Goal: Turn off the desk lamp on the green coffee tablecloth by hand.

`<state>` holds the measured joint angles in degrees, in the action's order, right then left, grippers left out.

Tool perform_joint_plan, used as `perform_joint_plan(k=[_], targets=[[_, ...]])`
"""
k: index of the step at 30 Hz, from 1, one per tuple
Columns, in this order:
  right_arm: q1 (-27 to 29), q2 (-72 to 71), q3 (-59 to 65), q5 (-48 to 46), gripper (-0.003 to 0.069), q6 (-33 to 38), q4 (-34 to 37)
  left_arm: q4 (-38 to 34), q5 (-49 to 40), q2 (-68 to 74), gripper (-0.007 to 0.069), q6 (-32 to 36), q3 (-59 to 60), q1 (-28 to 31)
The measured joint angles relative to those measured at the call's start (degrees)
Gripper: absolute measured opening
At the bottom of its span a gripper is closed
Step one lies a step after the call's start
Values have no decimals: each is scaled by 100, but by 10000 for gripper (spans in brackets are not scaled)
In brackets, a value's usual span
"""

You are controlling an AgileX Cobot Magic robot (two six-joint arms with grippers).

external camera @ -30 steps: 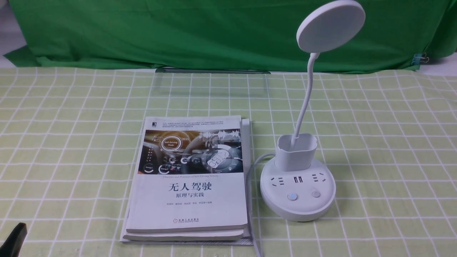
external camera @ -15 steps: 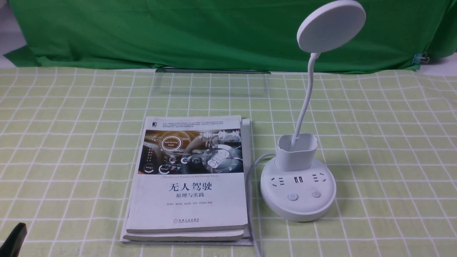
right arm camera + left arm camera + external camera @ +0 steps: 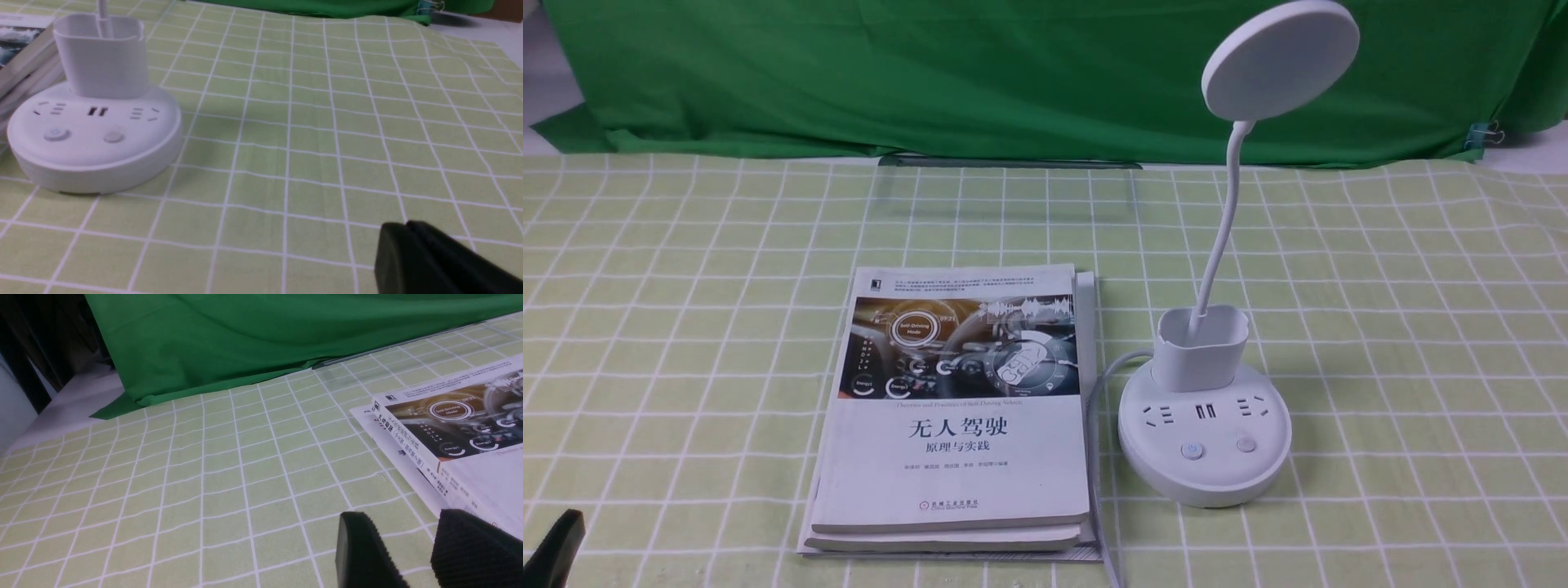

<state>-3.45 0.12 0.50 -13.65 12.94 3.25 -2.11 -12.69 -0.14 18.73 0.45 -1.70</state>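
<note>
Standing right of centre on the green coffee tablecloth, front view: the desk lamp, disc head raised against the dark green backdrop; stacked books just beside its base, its cord running between them.

Left wrist view: left gripper, fingers apart with cloth showing between, empty, near the books' corner.

Right wrist view: right gripper, fingers pressed together, empty, low over the cloth, well apart from the lamp base.

One desk lamp, two stacked books, one green coffee tablecloth, one backdrop cloth
</note>
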Motion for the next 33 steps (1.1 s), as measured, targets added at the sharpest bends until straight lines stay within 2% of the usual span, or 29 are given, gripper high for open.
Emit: perform_joint_plan(k=[33], targets=[[0,0,0,0,141,0,6,0,0,0,243,0,0,0]])
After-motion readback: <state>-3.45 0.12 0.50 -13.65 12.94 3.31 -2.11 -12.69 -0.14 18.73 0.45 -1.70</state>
